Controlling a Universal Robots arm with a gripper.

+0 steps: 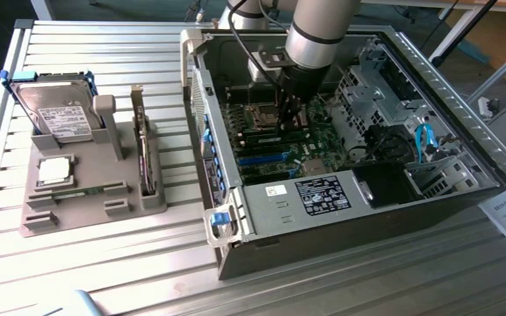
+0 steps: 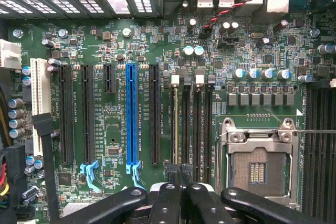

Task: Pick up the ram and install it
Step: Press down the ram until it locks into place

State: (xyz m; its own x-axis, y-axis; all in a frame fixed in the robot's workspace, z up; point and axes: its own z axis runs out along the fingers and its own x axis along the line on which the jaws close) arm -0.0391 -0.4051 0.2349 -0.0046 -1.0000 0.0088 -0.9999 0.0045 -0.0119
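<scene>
- Between the black fingers, you see the jaws clenched tight; the gripper (image 2: 181,176) hangs low over the green motherboard (image 2: 115,129) inside the open dark-grey computer case (image 1: 323,217).
- Right at the fingertips, a thin pale edge (image 2: 175,124) runs along the first of the black memory slots (image 2: 198,124). You cannot tell whether this is a stick pinched in the jaws or part of the slot.
- Just beside those slots sits the empty silver processor socket (image 2: 257,166), with the blue expansion slot (image 2: 131,114) on the other side.
- From the exterior view, the gripper (image 1: 286,115) points straight down into the case on the silver-grey arm (image 1: 319,33), above the same board area.
- Well apart, on the exterior view's left, a grey plastic parts tray (image 1: 47,220) rests on the slatted metal table (image 1: 103,276).
- One long, narrow green ram stick (image 1: 76,193) stands on edge in the rear of that tray's two ram holders, near a square silver processor chip (image 1: 53,171), a boxy silver hard drive (image 1: 55,112) and an upright expansion card (image 1: 147,158).
</scene>
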